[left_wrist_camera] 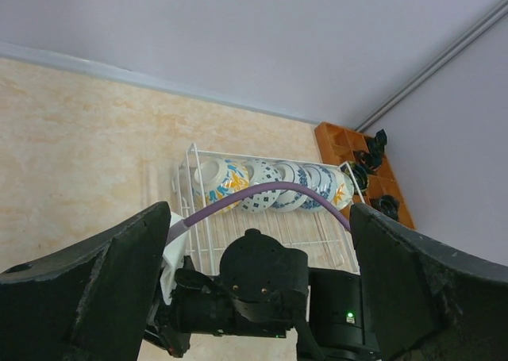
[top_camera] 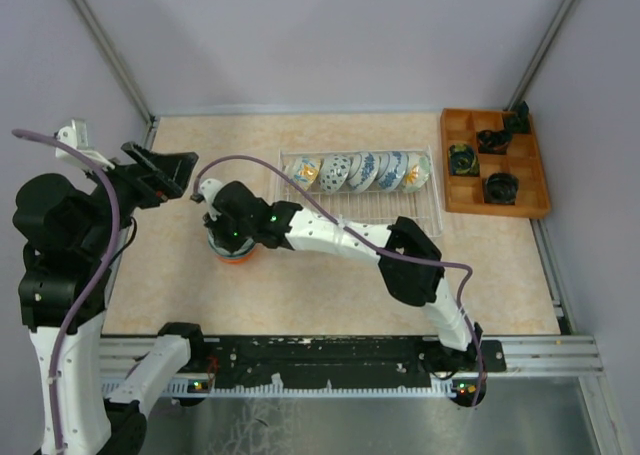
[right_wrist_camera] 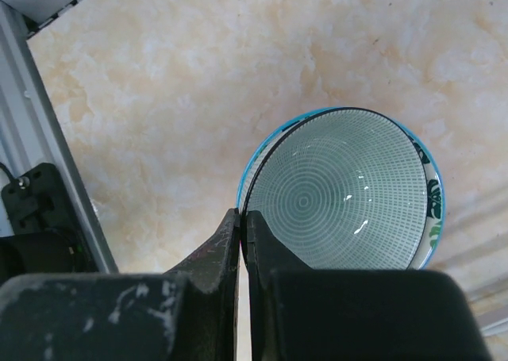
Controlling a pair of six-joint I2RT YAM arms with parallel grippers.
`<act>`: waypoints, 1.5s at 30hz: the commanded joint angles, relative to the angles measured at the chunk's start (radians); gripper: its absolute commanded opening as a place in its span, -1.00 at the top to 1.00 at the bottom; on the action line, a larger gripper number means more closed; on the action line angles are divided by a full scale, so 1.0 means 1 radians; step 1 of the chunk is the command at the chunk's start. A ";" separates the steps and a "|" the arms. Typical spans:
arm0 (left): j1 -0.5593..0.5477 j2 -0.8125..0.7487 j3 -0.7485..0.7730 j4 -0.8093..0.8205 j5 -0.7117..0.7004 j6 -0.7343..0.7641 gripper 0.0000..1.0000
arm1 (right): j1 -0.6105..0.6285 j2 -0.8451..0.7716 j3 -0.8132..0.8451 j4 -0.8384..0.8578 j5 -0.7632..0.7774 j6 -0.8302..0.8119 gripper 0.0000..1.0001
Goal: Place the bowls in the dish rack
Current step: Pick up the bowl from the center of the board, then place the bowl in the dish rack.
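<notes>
On the pale marbled surface (top_camera: 180, 295), your right end effector (right_wrist_camera: 244, 214) pinches narrowly the rim of the pale, ribbed round ceramic bowl (right_wrist_camera: 341, 190); so thin a hold could slip on lifting.

The left arm (top_camera: 60, 235) stands folded upright at the left edge. Its wrist is bent so that the left gripper (top_camera: 185, 175) points right, with its 2 fingers (left_wrist_camera: 95, 289) spread wide apart. The right arm (top_camera: 340, 237) stretches low and leftwards from its base, elbow bent, and the right gripper (right_wrist_camera: 243, 216) points down, its 2 fingers (right_wrist_camera: 214, 258) pressed almost together on the rim of the pale, ribbed bowl (right_wrist_camera: 341, 194).
</notes>
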 commanded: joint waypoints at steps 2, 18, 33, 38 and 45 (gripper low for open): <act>-0.003 -0.009 0.000 0.030 -0.022 0.001 -0.99 | 0.007 -0.134 0.006 0.144 -0.056 0.038 1.00; -0.003 -0.020 0.003 0.048 -0.025 -0.010 -0.99 | -0.038 -0.249 -0.039 0.196 -0.131 0.110 1.00; -0.003 0.064 -0.053 0.115 0.143 -0.057 -0.99 | -0.183 -0.704 -0.363 0.175 -0.121 0.193 1.00; -0.004 0.131 -0.143 0.190 0.273 -0.100 -0.99 | -0.343 -0.907 -0.520 0.122 -0.138 0.278 1.00; -0.291 0.277 -0.139 0.174 0.075 -0.081 -0.99 | -0.700 -1.095 -0.741 0.117 -0.316 0.440 1.00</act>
